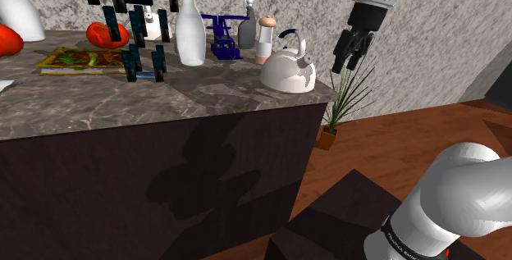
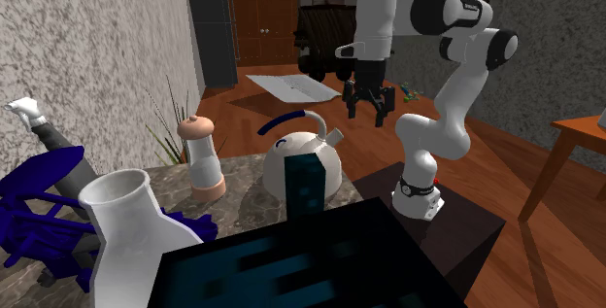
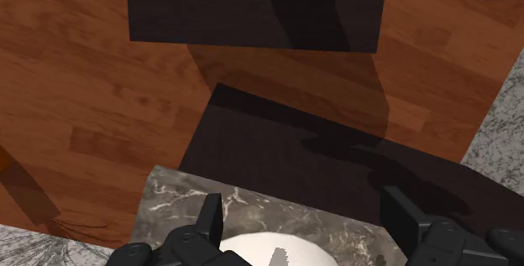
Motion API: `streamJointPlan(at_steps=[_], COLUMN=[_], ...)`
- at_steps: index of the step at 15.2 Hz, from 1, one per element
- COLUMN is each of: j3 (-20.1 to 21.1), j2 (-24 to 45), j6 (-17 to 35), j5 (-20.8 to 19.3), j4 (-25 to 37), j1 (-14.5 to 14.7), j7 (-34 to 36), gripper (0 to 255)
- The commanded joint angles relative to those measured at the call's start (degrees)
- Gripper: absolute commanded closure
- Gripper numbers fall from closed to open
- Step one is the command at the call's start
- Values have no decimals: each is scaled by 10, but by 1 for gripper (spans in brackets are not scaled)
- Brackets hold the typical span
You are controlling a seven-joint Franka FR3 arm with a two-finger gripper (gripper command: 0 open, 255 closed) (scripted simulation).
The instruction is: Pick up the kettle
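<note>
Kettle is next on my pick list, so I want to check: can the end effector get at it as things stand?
Probably yes. The open end effector hangs above and beside the white kettle at the counter corner, with nothing between them; the shaker stands apart from it.

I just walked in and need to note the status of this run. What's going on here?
A white arm is going for the kettle, which stands upright near the corner of the counter. The end effector hangs open in the air above the kettle, not touching it. In the wrist view the kettle's top lies between the spread fingers. Nothing is held yet.
</note>
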Motion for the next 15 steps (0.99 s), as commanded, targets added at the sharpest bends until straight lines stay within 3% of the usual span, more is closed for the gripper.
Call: streamJointPlan(at_steps=[1, 8, 13, 15], j3=[0, 37, 41, 40], j2=[0, 233, 417, 409], j6=[0, -118, -236, -218], j5=[0, 17, 27, 26], j4=[0, 260, 499, 473], j1=[0, -23, -33, -32], j7=[0, 151, 254, 253], gripper=[0, 0, 0, 0])
